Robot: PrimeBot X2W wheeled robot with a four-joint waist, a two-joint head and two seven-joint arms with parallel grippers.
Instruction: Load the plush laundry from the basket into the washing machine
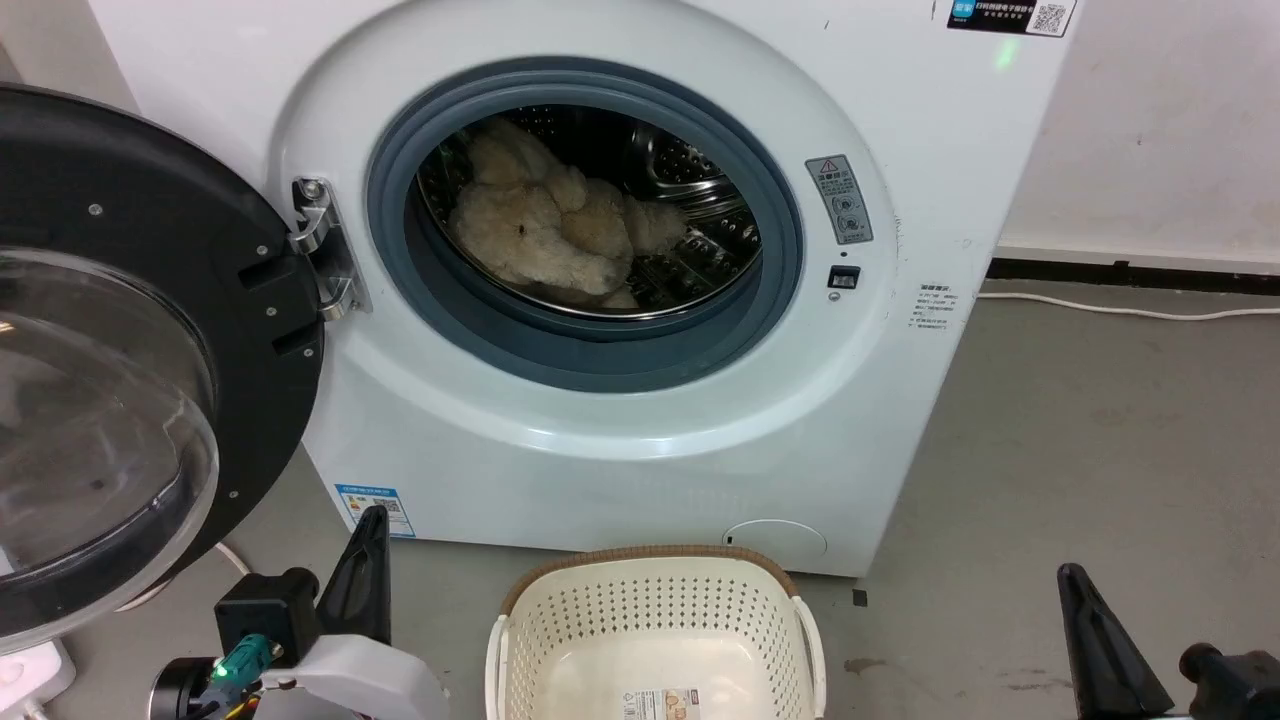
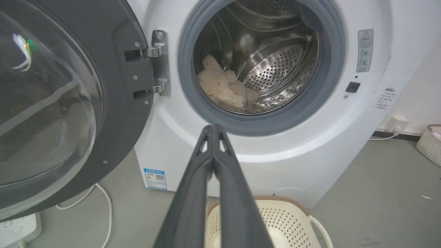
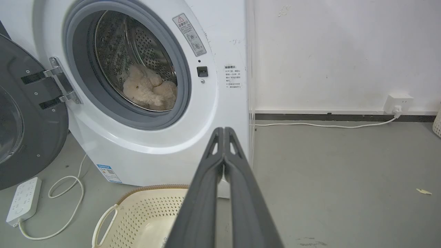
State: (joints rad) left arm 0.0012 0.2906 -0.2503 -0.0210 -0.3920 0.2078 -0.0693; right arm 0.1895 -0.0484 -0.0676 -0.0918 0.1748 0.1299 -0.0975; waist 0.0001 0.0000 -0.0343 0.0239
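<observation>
The plush laundry [image 1: 555, 225], a shaggy cream-beige toy, lies inside the steel drum of the white washing machine [image 1: 600, 440], whose door [image 1: 110, 350] hangs open at the left. The plush [image 2: 222, 88] rests at the drum's lower left in the left wrist view, and the plush [image 3: 148, 89] shows there in the right wrist view too. The cream basket [image 1: 655, 610] stands on the floor before the machine with only a label on its bottom. My left gripper [image 2: 213, 127] is shut on nothing, low left of the basket. My right gripper [image 3: 224, 130] is shut, low right.
A white power strip [image 3: 22, 199] with a looping cable lies on the grey floor under the open door. A white cable [image 1: 1130, 310] runs along the wall to a socket [image 3: 398, 101]. Another pale basket [image 2: 429, 144] stands at the far right.
</observation>
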